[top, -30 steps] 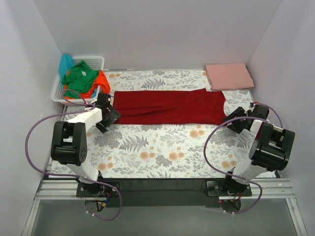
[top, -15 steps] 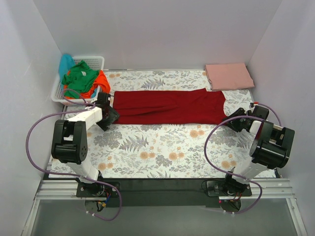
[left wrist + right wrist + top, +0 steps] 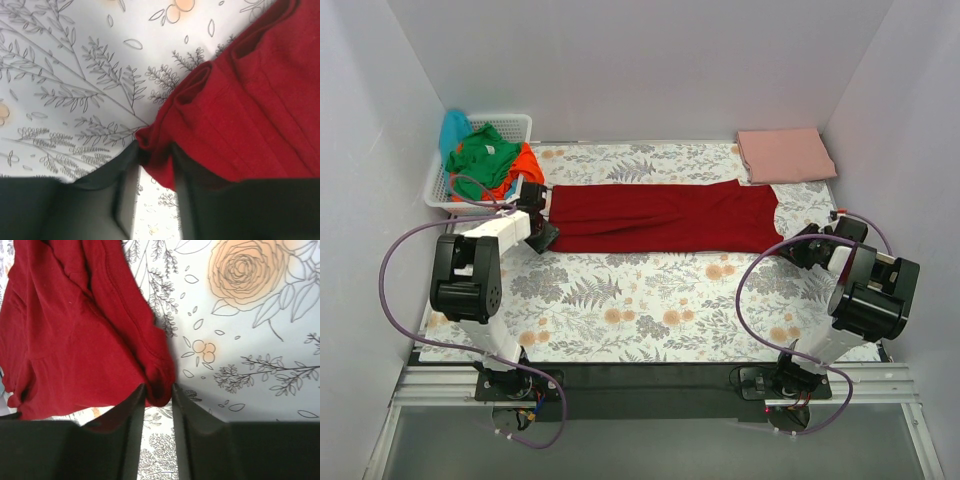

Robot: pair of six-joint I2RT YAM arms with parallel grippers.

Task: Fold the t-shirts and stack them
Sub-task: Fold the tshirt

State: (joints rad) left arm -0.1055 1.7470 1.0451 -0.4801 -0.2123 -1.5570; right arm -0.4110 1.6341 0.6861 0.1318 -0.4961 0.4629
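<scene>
A dark red t-shirt (image 3: 660, 217) lies folded into a long band across the floral table, running left to right. At its left end my left gripper (image 3: 545, 236) pinches the near corner; in the left wrist view that bunched red corner (image 3: 160, 145) sits between the two dark fingers of the left gripper (image 3: 155, 150). My right gripper (image 3: 790, 245) is at the band's right end. The right wrist view shows the right gripper (image 3: 158, 390) closed on a rolled red hem (image 3: 160, 380). A folded salmon pink t-shirt (image 3: 785, 154) rests at the back right.
A white lattice basket (image 3: 438, 192) at the back left holds a green t-shirt (image 3: 485, 155), an orange one (image 3: 527, 165) and a turquoise one (image 3: 453, 128). Pale walls close in the table on three sides. Purple cables loop beside both arms.
Both grippers have narrowed from wide open onto the red shirt's end corners. The left arm has shifted a little forward and up toward the shirt's left end.
</scene>
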